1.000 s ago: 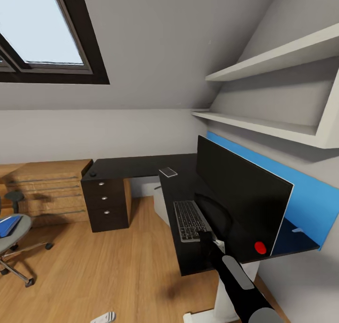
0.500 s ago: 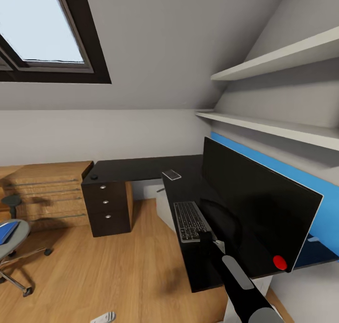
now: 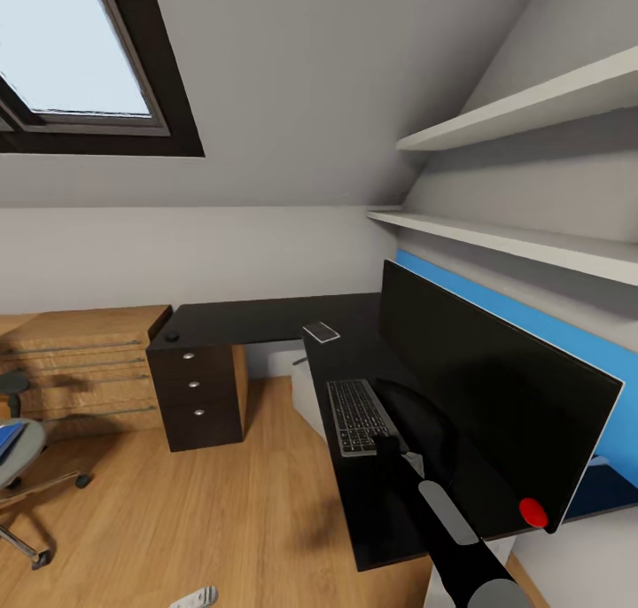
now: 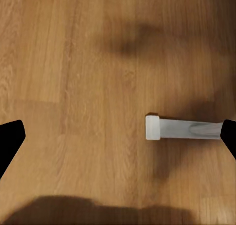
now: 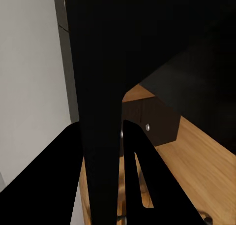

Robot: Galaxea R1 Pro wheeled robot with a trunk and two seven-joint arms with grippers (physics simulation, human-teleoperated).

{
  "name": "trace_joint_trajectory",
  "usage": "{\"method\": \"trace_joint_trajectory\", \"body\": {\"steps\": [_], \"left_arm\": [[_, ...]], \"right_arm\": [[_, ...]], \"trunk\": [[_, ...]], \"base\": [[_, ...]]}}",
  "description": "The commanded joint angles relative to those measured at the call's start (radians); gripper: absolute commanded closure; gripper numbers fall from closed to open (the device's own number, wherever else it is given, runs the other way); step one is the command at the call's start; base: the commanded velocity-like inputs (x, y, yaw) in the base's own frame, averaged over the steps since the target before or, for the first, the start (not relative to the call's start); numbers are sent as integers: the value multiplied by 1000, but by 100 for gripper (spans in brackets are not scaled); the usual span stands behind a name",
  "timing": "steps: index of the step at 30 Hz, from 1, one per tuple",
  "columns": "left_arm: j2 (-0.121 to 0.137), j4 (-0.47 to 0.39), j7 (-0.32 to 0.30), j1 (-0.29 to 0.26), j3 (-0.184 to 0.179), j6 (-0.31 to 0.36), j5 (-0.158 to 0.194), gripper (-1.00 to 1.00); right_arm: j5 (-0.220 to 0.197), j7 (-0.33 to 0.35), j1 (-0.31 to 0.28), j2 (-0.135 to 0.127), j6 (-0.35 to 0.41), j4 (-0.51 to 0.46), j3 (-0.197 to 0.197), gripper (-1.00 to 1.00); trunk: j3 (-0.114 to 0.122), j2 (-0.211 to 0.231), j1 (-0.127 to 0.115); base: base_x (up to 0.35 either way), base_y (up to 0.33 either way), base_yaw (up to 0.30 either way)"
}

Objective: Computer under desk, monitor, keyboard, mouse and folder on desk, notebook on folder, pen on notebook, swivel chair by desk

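**Right arm at keyboard's near edge, monitor standing**

Evidently the right gripper (image 3: 387, 444) sits at the keyboard (image 3: 357, 416), lower centre of the head view. From its wrist camera the fingers (image 5: 139, 185) straddle a dark slab, apparently the keyboard, pinched to slide it beside the monitor (image 3: 483, 395) on the desk (image 3: 257, 317). Left gripper (image 4: 118, 141) hangs spread over plank floor (image 4: 73, 62), holding nothing. Swivel chair (image 3: 18, 466) waits at left edge, well apart, a sliver of blue folder (image 3: 4, 440) on its seat.
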Motion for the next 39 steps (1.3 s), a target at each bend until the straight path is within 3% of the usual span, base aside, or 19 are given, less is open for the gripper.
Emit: {"method": "trace_joint_trajectory", "body": {"steps": [1, 31, 39], "left_arm": [[1, 1, -2, -1, -8, -5, 10, -100], [1, 1, -2, -1, -8, -5, 12, -100], [1, 1, -2, -1, -8, -4, 12, -100]], "right_arm": [[-6, -7, 0, 0, 2, -2, 0, 100], [-1, -20, -1, -2, 5, -2, 3, 100], [24, -36, -1, -2, 4, -3, 2, 100]], "trunk": [[-1, -1, 0], [-1, -1, 0], [-1, -1, 0]], "base": [[16, -13, 0], [38, -1, 0], [1, 0, 0]]}}
